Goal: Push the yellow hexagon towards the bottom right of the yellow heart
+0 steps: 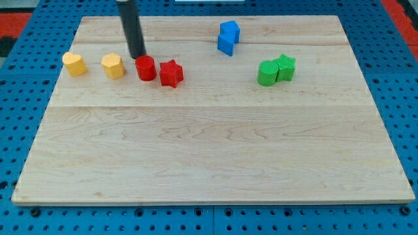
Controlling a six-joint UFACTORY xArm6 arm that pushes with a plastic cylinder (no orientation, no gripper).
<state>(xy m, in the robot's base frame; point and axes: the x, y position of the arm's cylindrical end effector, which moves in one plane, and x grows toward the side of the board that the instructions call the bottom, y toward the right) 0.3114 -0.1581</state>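
Observation:
Two yellow blocks sit at the view's left on the wooden board (pixel 209 150). The right one looks like the yellow hexagon (pixel 113 66). The left one looks like the yellow heart (pixel 74 64). They stand apart, side by side. My tip (pixel 138 57) is just up and right of the hexagon, at the upper left edge of a red cylinder (pixel 145 68). I cannot tell whether the tip touches the cylinder. It does not touch the hexagon.
A red star (pixel 171 73) sits right next to the red cylinder. Two blue blocks (pixel 228 37) are together near the view's top centre. A green cylinder (pixel 268 73) and a second green block (pixel 285 67) touch at the right.

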